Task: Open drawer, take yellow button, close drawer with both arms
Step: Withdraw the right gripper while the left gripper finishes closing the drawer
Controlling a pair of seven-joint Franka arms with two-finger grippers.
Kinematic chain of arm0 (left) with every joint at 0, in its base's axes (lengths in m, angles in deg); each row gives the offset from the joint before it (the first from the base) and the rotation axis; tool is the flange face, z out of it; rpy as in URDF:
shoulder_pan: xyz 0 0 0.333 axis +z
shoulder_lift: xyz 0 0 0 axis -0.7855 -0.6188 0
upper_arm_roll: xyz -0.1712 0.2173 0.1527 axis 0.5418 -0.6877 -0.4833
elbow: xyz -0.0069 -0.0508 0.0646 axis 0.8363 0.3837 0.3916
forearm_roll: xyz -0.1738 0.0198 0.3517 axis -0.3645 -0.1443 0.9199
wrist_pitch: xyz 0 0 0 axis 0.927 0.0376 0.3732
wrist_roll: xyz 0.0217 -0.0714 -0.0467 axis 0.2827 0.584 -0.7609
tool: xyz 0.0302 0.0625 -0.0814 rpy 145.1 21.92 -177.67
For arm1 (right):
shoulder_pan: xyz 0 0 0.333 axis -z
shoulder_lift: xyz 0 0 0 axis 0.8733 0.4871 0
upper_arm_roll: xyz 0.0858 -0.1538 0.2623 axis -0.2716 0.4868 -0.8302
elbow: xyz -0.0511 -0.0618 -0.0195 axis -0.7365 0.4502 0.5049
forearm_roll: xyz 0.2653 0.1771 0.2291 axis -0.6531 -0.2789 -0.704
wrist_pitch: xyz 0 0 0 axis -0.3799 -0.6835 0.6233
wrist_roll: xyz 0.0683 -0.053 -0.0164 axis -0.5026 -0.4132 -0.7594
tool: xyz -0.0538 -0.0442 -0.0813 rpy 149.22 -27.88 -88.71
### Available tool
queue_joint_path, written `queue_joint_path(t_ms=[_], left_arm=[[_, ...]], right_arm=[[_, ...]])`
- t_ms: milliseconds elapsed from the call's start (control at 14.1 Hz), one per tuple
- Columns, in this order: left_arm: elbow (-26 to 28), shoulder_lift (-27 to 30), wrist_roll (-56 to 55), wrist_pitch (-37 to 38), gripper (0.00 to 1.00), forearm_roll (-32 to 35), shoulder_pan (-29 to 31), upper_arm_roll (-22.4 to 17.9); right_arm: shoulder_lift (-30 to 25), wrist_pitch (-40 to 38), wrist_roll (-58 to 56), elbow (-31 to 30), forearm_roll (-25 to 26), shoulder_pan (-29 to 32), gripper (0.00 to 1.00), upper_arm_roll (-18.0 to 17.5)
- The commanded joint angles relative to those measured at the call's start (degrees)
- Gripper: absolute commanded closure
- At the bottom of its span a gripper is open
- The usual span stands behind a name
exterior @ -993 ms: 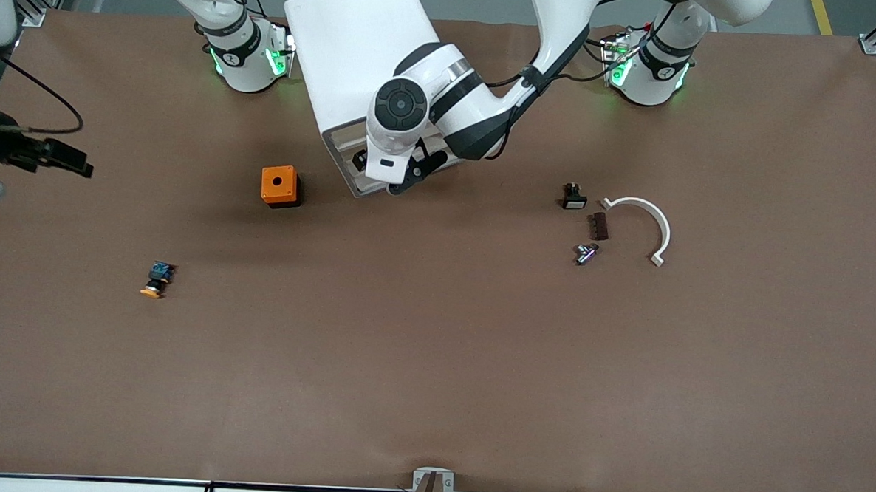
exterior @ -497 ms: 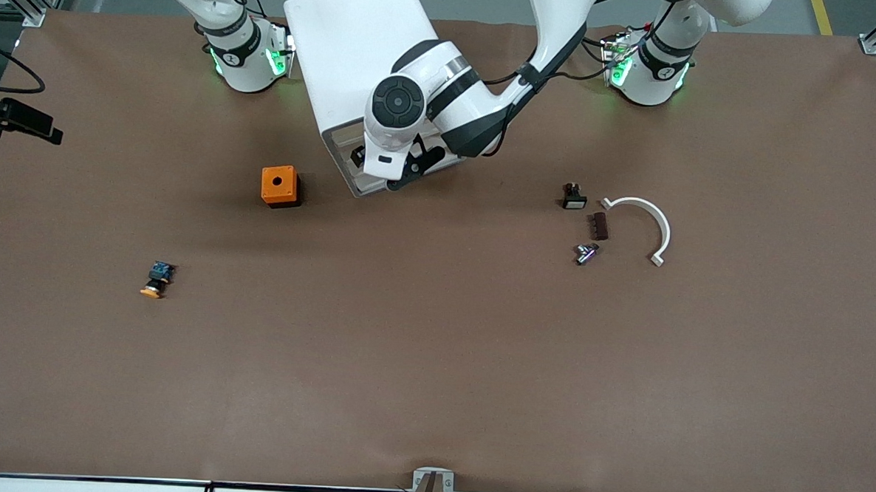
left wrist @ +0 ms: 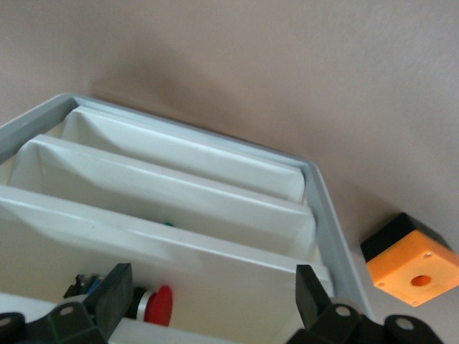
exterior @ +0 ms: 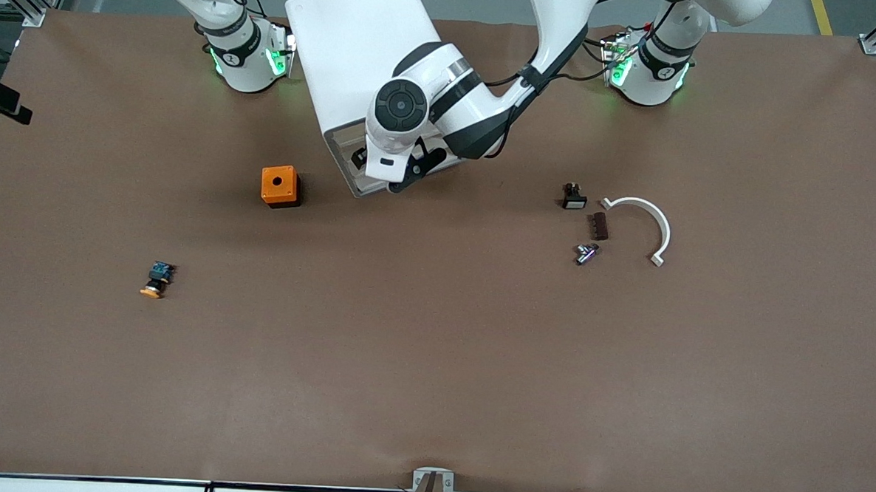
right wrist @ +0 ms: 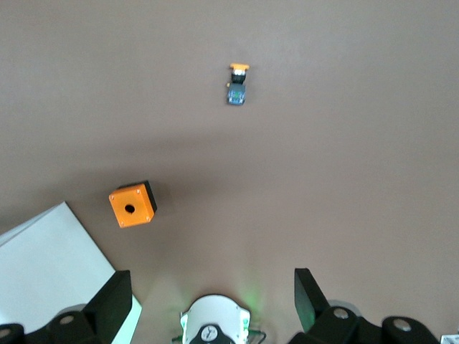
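Observation:
The white cabinet [exterior: 350,50] stands between the arms' bases, its drawer fronts facing the front camera. The highest drawer [exterior: 344,142] is at the top of that face; I cannot tell how far out it stands. My left gripper [exterior: 400,176] is open right in front of the upper drawers. In the left wrist view [left wrist: 212,297] its fingers straddle a drawer front. The button [exterior: 157,279] lies on the table toward the right arm's end, also in the right wrist view [right wrist: 237,84]. My right gripper [right wrist: 212,294] is open and empty high over the table.
An orange box with a hole [exterior: 280,186] sits beside the cabinet. A red-capped part [left wrist: 158,307] lies in an upper drawer. A black part with a white face [exterior: 574,197], a brown part [exterior: 599,226], a metal part [exterior: 585,253] and a white curved piece [exterior: 653,209] lie toward the left arm's end.
My right gripper has drawn away toward the table's edge at the right arm's end, almost out of the front view. My left gripper has stayed at the cabinet's front.

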Motion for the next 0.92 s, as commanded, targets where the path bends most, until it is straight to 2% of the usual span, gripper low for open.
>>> queue_joint_path(t_ms=[0,142,426,639,851], left_arm=[[-1.23,0.38,0.38,0.18,0.0,4.86,2.16,-1.94],[-1.67,1.52,3.27,0.09,0.0,5.94,4.53,-4.3],[-1.23,8.97,10.47,2.1,0.0,8.56,7.87,-11.77],[-1.06,12.85,18.29,9.56,0.0,13.31,12.0,-12.23],[-1.05,17.33,28.74,17.64,0.0,14.9,17.62,-11.97]], right_arm=[[1.01,-3.78,0.5,1.7,0.22,-0.41,0.0,-0.43],[0.83,-3.53,0.5,1.79,0.14,-1.29,0.0,-0.43],[0.31,0.32,0.5,1.88,-0.3,-1.82,0.0,-0.52],[-0.31,0.6,0.5,0.57,-0.65,-1.65,0.0,-0.25],[-5.48,6.38,0.5,-6.8,-0.92,-2.26,0.0,-0.08]])
